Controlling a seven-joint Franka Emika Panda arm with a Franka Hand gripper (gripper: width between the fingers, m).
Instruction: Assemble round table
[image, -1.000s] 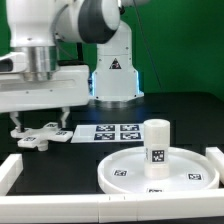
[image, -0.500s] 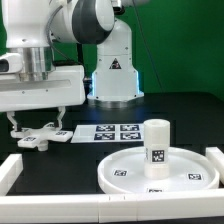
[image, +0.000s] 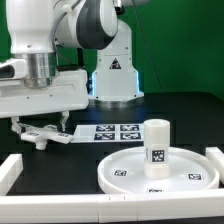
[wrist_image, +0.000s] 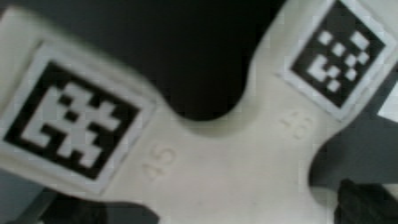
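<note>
- Exterior view, worktop (image: 190, 120) black; arm hangs in from 10 o'clock of frame centre, its base tower (image: 113, 75) standing at 12 o'clock against the green backdrop.
- Fingers (image: 41, 124) spread as wide as I see them go, pinching nothing; they point down at 8 o'clock of frame centre, one tip towards each end of the part below.
- Cross-shaped foot piece (image: 42, 135) stands on its centre stub on the worktop right under the fingers; whether either tip touches it I cannot tell from here.
- Wrist view: the foot piece (wrist_image: 205, 150) fills the picture, blurred; two of its arms each carry a black-and-white square tag, with dark worktop showing in the notch between them.
- Marker board (image: 108, 131) lies flat just towards 6 o'clock of frame centre, at 3 o'clock of the foot piece and close beside it.
- Round disc (image: 185, 165) lies at 5 o'clock of frame centre, rim up, well apart from the foot piece; small tags show on its face.
- Leg (image: 157, 143) stands upright on the disc, near its middle, a tag on the side facing the camera.
- White border rail (image: 90, 205) runs along the 6 o'clock edge of the worktop; the disc lies just inside it.
</note>
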